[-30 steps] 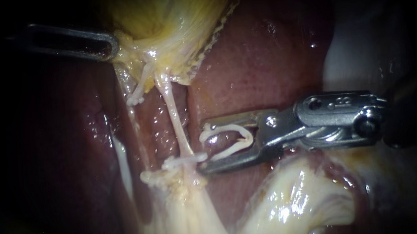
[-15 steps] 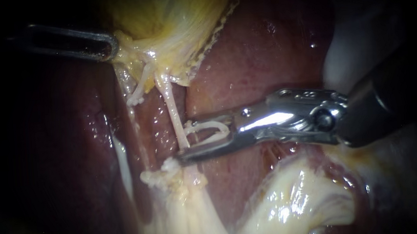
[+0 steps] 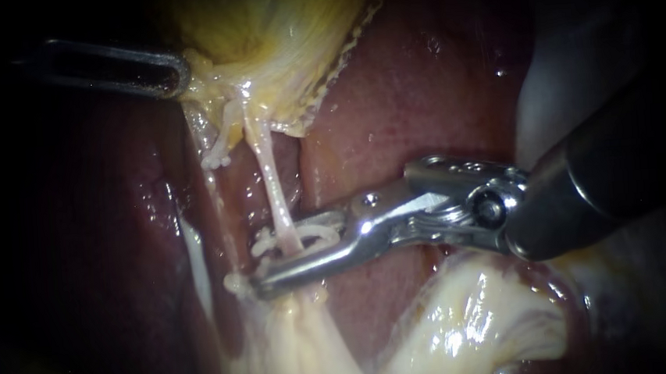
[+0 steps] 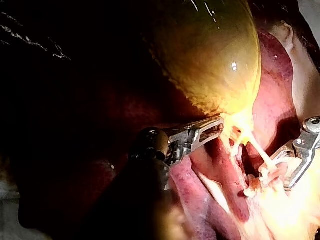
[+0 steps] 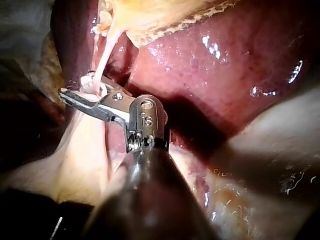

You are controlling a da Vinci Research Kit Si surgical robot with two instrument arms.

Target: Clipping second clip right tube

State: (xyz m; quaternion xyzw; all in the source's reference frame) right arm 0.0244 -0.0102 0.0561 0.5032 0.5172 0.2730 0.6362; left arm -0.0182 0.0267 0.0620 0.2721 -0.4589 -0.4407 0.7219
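Right instrument's jaws close around the right tube with a clip between them.

The right instrument holds a white clip between its two jaws, and both jaws press on it. The clip's legs lie on either side of the right tube, low on the tube, just above the pale fatty tissue at its foot. Behind the jaws the wrist joint is bent. The jaws lie almost level, tips dipping slightly toward the tube, while the dark shaft rises steeply to the upper right over the liver. The tube runs taut up to the gallbladder. The left instrument comes in nearly level, and its slotted jaws are clamped on the pale tissue at the gallbladder's lower end.
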